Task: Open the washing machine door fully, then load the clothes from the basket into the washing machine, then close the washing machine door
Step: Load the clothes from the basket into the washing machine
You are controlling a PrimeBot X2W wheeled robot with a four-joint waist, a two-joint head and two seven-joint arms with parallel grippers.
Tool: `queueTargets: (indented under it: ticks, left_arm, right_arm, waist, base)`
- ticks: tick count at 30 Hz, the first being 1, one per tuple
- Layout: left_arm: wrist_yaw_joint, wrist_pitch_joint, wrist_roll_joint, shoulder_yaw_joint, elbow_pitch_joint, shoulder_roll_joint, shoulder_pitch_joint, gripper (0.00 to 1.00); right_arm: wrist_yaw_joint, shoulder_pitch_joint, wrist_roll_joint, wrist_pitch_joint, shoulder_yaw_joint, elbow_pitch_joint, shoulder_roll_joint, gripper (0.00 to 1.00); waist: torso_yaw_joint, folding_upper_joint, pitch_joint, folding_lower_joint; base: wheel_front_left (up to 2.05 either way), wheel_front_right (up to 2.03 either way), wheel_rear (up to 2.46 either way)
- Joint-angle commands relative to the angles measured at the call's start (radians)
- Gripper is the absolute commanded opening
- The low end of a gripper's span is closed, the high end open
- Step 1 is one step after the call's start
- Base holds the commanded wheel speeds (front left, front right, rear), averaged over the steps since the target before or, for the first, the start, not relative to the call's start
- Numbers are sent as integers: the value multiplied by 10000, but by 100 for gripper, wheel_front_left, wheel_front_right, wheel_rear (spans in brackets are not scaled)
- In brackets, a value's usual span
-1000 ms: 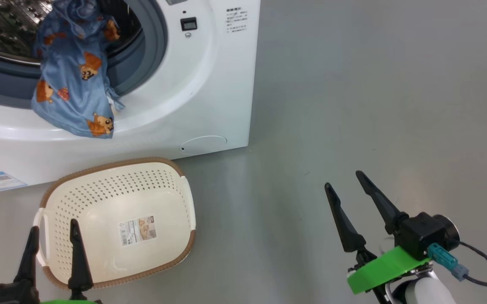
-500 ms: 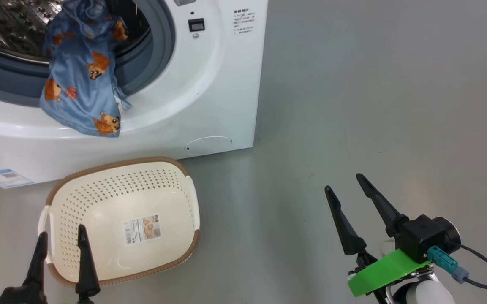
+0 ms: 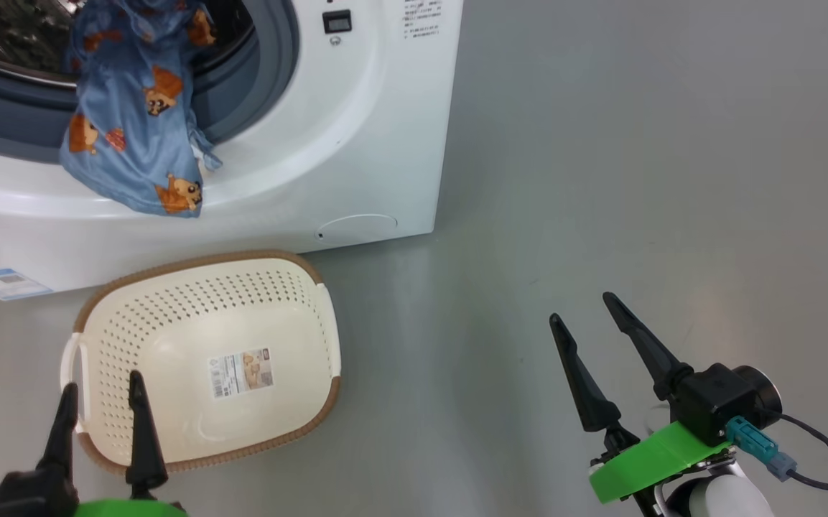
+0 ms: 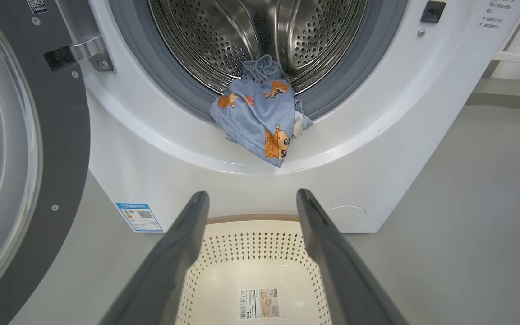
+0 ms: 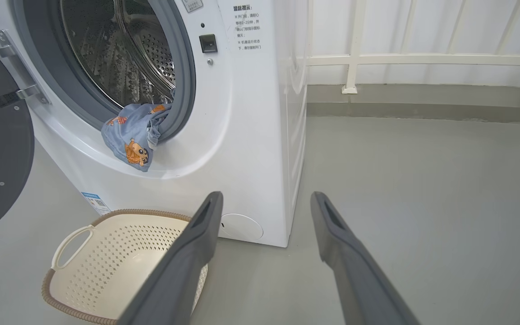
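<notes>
Well, the washing machine stands straight ahead of the left gripper, w/ its mouth free because the washing machine door is swung wide to that gripper's left. Directly under its fingers sits the basket, empty, so I judge the loading is nearly done. The clothes are ahead of and above the left gripper, hanging half out over the grey gasket. Prob. they need a push inside, otherwise the door would pinch them. Both grippers are spread w/ nothing between them. The right gripper waits over the floor, well apart from the machine.
</notes>
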Motion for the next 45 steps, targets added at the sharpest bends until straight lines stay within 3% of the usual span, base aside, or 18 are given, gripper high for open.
queueTargets:
  ticks: [1,9,18,25,35,45]
  left_arm:
    - [29,29,-78,351,-110,109,-452,100]
    - [-510,405,-464,362,615,296,-1941,100]
    - [-1355,1223,-741,213,2078,710,-4693,100]
    - [-2002,2169,-1016,294,3321,1358,-6816,100]
    - [-2327,4605,-1217,315,4849,2508,-9391,100]
    - [-2310,6279,-1145,182,5701,3314,-10627,100]
  right_arm:
    - [62,-118,-25,-44,268,-292,17,100]
    - [62,-425,-35,-98,381,-368,17,100]
    - [62,-849,155,-316,578,-197,17,100]
    - [62,-1132,491,-582,769,31,17,100]
    - [62,-1552,1068,-819,1104,368,17,100]
    - [62,-1858,1480,-842,1313,219,17,100]
  waist:
    - [7,0,166,0]
    - [-21,0,823,0]
    - [-383,0,1490,0]
    - [-955,0,1850,0]
    - [-1644,0,2426,0]
    - [-2160,0,2884,0]
  base:
    - [0,0,0]
    - [0,0,0]
    - [0,0,0]
    - [0,0,0]
    - [0,0,0]
    - [0,0,0]
